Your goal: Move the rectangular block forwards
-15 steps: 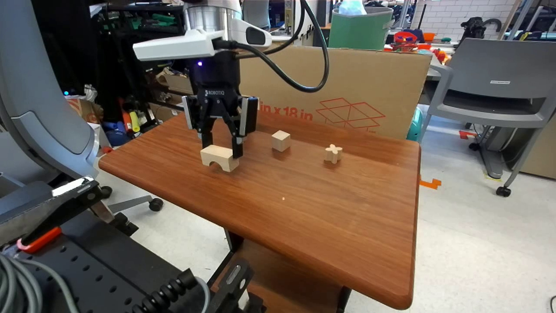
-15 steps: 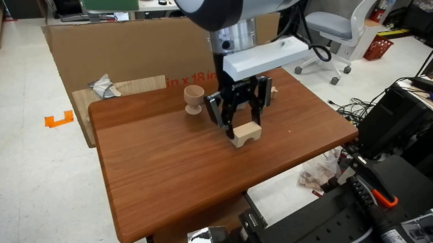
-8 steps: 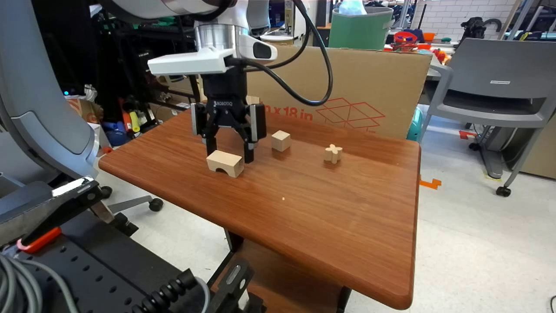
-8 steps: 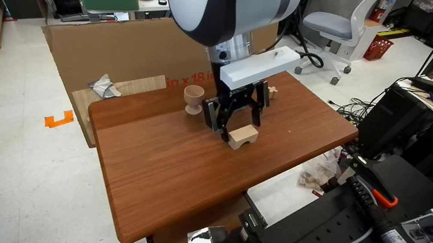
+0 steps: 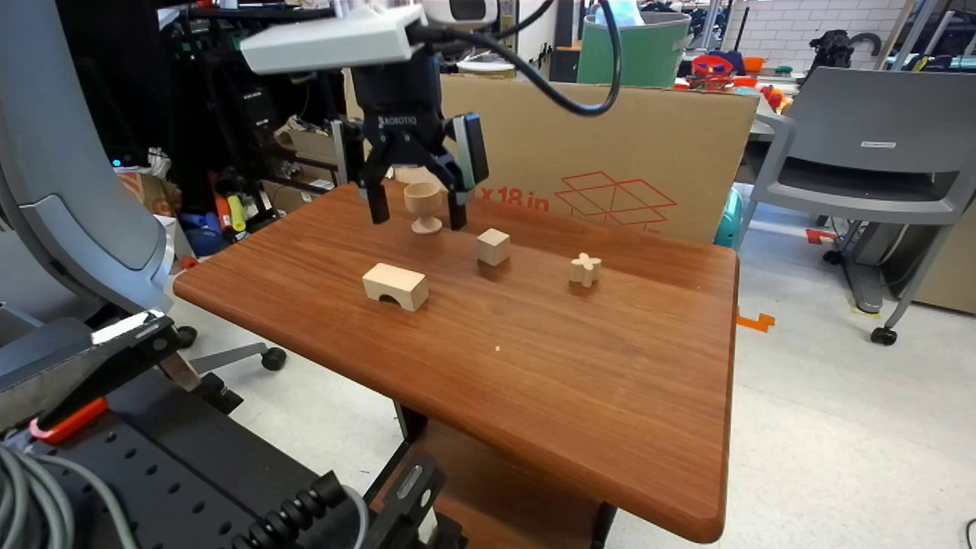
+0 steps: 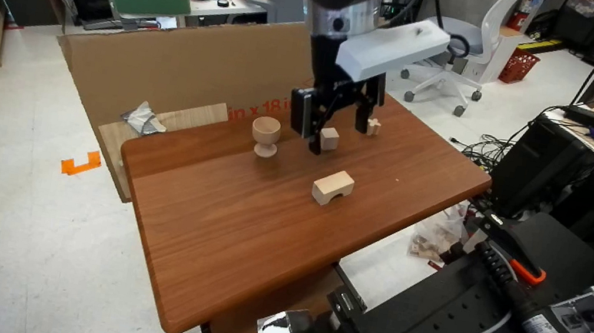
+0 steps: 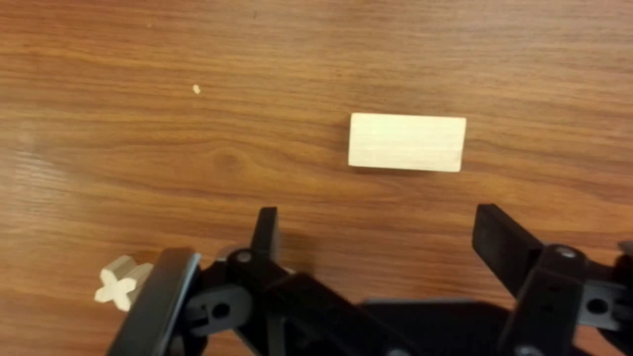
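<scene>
The rectangular block (image 5: pixel 396 286) is pale, unpainted wood with an arched notch along its underside. It rests flat on the brown table, seen in both exterior views. From above, in the wrist view, the block (image 7: pixel 407 142) shows as a plain oblong ahead of the fingertips and apart from them. My gripper (image 5: pixel 418 215) hangs above the table, behind and higher than the block. Its jaws are spread wide with nothing between them, as the wrist view of the gripper (image 7: pixel 378 210) also shows.
A wooden cube (image 5: pixel 493 247), a cross-shaped wooden piece (image 5: pixel 585 270) and a wooden goblet (image 6: pixel 265 136) stand on the table (image 5: pixel 579 396) behind the block. A large cardboard sheet (image 6: pixel 188 63) lines the far edge. In the wrist view the cross-shaped piece (image 7: pixel 118 284) lies beside the left finger.
A second ago my gripper was shut on the block. It then opened, leaving the block slightly shifted on the table, and rose up and back away from it.
</scene>
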Controlling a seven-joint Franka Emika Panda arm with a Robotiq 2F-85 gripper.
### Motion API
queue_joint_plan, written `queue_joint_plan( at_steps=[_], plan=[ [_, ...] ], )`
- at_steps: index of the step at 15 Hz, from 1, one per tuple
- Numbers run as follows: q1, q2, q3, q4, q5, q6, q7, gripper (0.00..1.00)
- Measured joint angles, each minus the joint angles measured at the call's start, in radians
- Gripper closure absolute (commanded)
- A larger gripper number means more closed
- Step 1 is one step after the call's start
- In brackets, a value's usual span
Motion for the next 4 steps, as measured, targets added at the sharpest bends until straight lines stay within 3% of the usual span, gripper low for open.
queue_joint_plan(
  at_steps=[4],
  plan=[
    [-0.062,-0.202,0.013,-0.132,0.011,-0.026,-0.123,0.00]
  ],
)
